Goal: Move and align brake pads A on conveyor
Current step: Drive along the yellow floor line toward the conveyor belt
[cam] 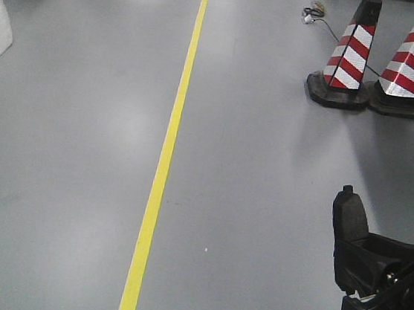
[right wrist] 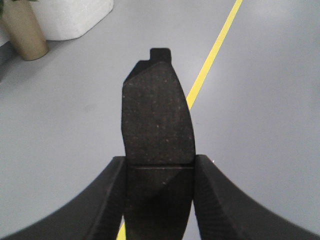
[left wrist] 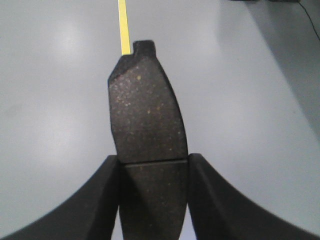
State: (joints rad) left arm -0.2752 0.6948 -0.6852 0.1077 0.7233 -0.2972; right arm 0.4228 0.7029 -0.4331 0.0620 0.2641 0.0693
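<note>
Both wrist views show the same situation up close: the left gripper (left wrist: 152, 200) has its jaws closed on the lower half of a brake pad (left wrist: 147, 107), and the right gripper (right wrist: 159, 202) clamps a second brake pad (right wrist: 157, 115) the same way, each pad standing out past the fingertips with its groove just at the grip line. In the front view one gripper (cam: 362, 274), which arm I cannot tell, appears low right with its pad (cam: 351, 212) pointing up. Below and beyond lies only grey floor (cam: 61, 183), a yellow floor line (cam: 162, 165), then two red-and-white cones (cam: 375, 58) and a cable (cam: 323, 22) farther off. No conveyor in any view. Risks, as I judge them: the grip covers only part of each pad, so a jolt from the moving base could pivot or drop one onto the floor; a tilted pad would land misaligned on the belt.
</note>
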